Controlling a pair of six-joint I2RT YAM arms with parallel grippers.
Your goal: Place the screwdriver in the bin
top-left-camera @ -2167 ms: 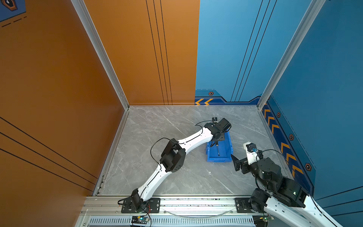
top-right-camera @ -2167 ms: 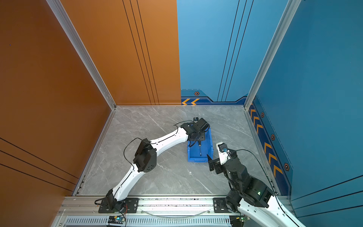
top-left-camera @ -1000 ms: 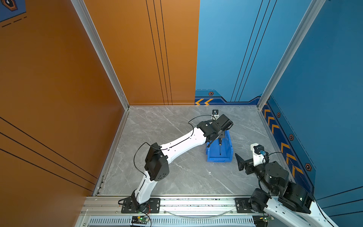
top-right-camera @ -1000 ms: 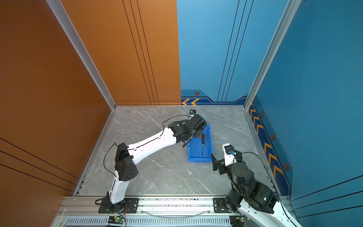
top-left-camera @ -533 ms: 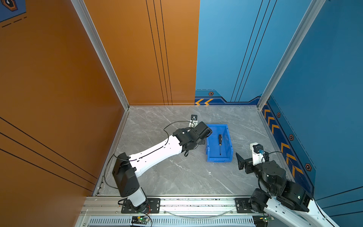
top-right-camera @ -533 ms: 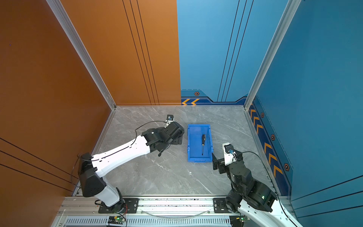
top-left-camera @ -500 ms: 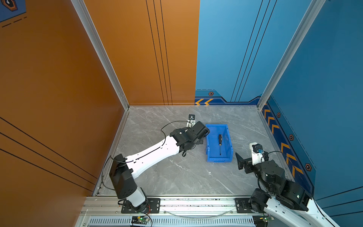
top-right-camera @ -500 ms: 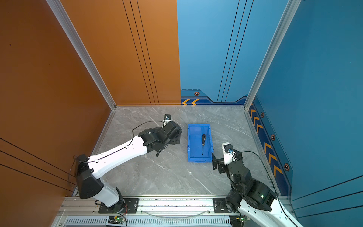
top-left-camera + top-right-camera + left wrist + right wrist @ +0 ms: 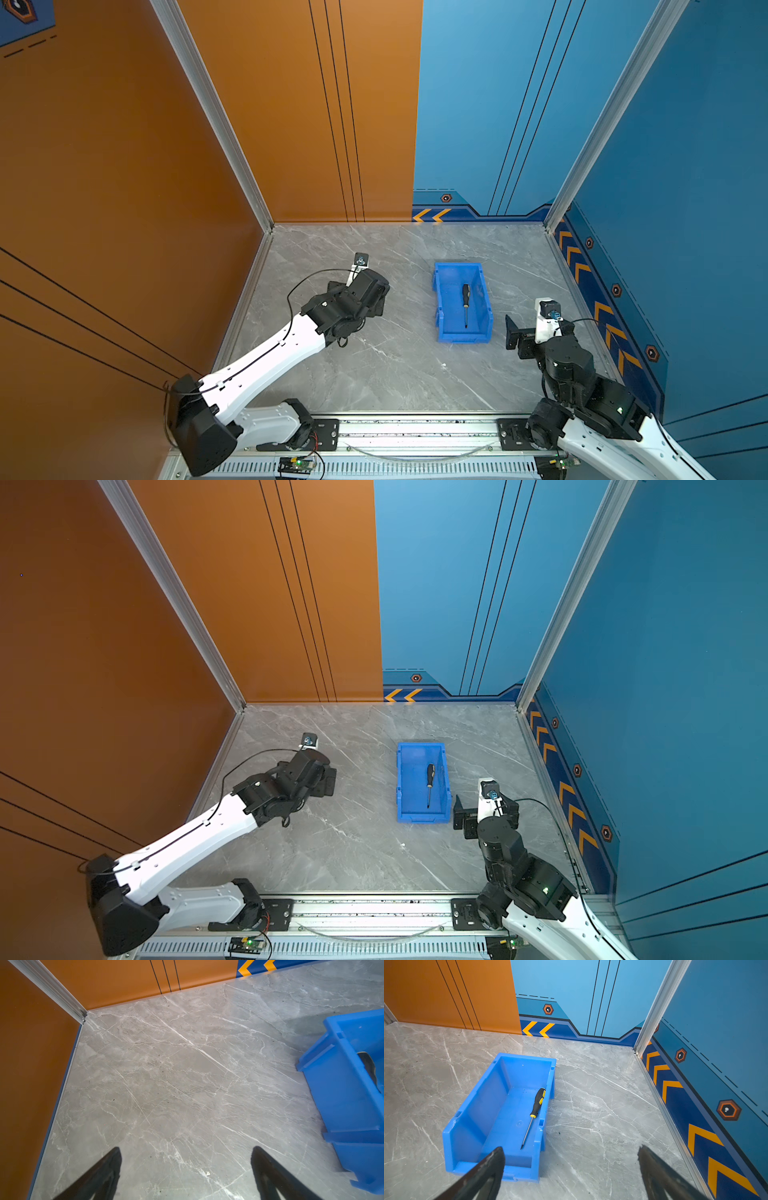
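A black-and-yellow screwdriver (image 9: pixel 465 302) lies flat inside the blue bin (image 9: pixel 451 299), right of the middle of the grey table (image 9: pixel 395 374). The left hand (image 9: pixel 186 1152) hangs open and empty nearer the left edge. The right hand (image 9: pixel 570 1149), also open and empty, sits toward the right edge.

bin (image 9: pixel 477 1105): we see smooth moulded plastic, bright blue, with a mild sheen.
screwdriver (image 9: pixel 534 1109): inside the bin, we see a matt black-and-yellow handle and a thin bare-metal shaft.
tabletop (image 9: pixel 591 1095): around the bin, we see a smooth grey marble-look surface, faintly glossy.
corner post (image 9: pixel 656 1009): behind the bin, we see grooved silver metal.
left arm link (image 9: pixel 282 353): we see smooth white plastic.
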